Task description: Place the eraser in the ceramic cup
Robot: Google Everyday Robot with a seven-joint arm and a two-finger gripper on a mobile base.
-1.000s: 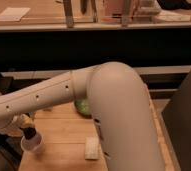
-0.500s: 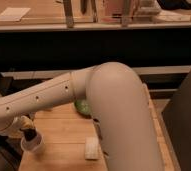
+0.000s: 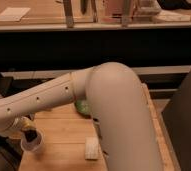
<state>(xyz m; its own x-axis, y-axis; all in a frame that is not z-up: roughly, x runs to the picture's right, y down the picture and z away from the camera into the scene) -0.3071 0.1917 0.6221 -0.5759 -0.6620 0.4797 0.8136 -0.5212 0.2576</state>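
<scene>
Gripper (image 3: 30, 131) hangs at the lower left of the camera view, directly over the ceramic cup (image 3: 35, 148), at the end of the white arm (image 3: 114, 110) that sweeps across the middle of the picture. Whether it is clamped or has let go cannot be told from this view. A small dark piece, the eraser (image 3: 32, 135), shows at the gripper's tip, right at the mouth of the cup; it is unclear whether it is above the rim or already partly inside.

The cup stands upright near the left front edge of the wooden table (image 3: 64, 135). A pale block (image 3: 92, 148) lies flat on the table to the right of the cup, well apart from it and close to the arm's bulky elbow. A green bowl (image 3: 81, 106) sits farther back, partly hidden behind the arm.

Set against the pictures from a second and half a second ago, almost nothing differs. The arm keeps the same pose, the gripper stays over the cup at about the same height, and the cup, the block and the bowl have not shifted.
</scene>
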